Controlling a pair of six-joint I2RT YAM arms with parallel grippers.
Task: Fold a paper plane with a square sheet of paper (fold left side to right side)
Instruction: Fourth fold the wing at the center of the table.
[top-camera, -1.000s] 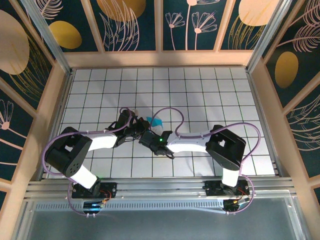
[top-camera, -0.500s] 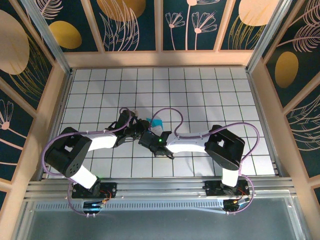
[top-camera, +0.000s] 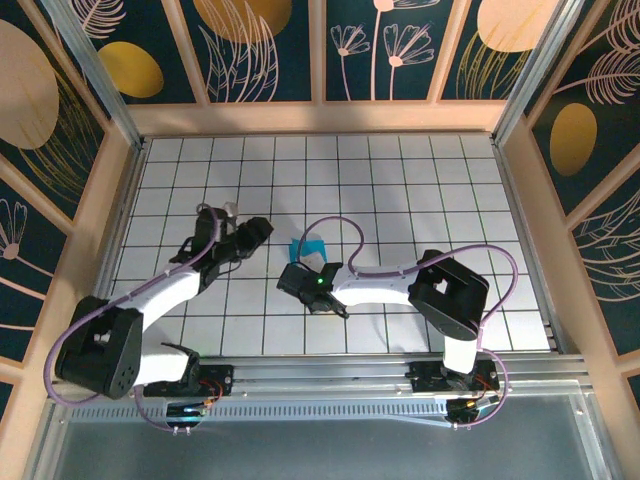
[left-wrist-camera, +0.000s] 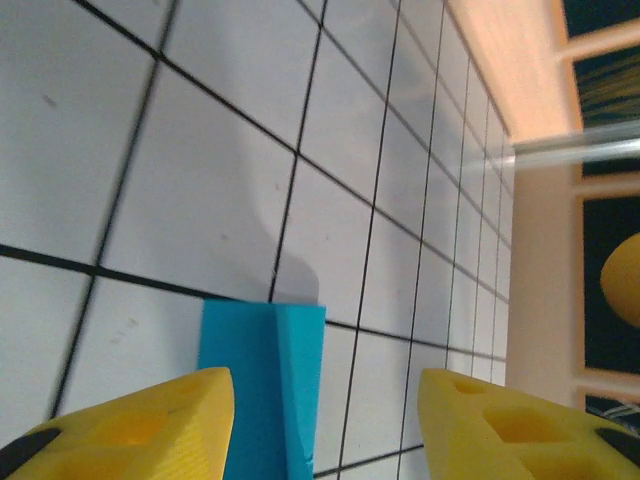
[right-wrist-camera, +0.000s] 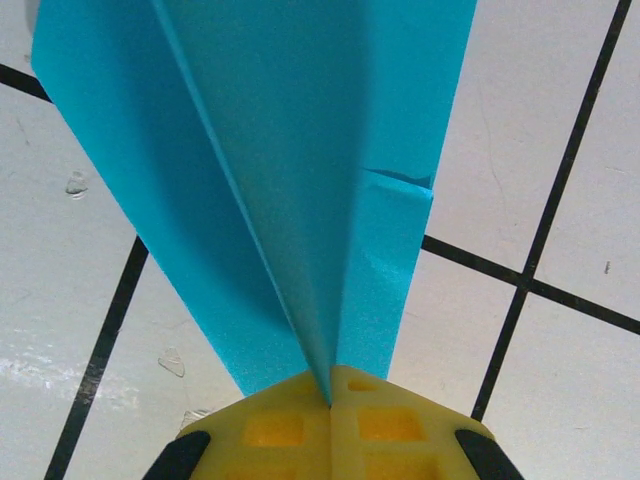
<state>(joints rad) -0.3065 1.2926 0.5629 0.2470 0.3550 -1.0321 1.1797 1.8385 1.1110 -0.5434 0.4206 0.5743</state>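
We are looking at the folded turquoise paper (top-camera: 309, 245), which is lying close to the middle of the tiled table (top-camera: 420, 180), a little toward its left edge and well clear of all four corners.

The right gripper (top-camera: 303, 261) is sitting just on the near side of the paper. In the right wrist view its yellow fingers (right-wrist-camera: 290, 425) are pressing flat together, and the paper (right-wrist-camera: 300, 150) is running straight into the seam between them. The right gripper (right-wrist-camera: 330, 400) is therefore pinching the near end of the paper. From that pinch the paper is fanning out away from the gripper, with a sharp crease climbing from the fingertips toward the far left. A smaller flap is overlapping on the right.

The left gripper (top-camera: 260, 230) is hanging to the left of the paper, with bare tiles showing between the two. In the left wrist view, the left gripper (left-wrist-camera: 322, 400) is standing with its two yellow fingers (left-wrist-camera: 130, 430) spread wide. The paper (left-wrist-camera: 265, 380) is showing in the gap, nearer the left-hand finger, and we are seeing neither finger gripping it.
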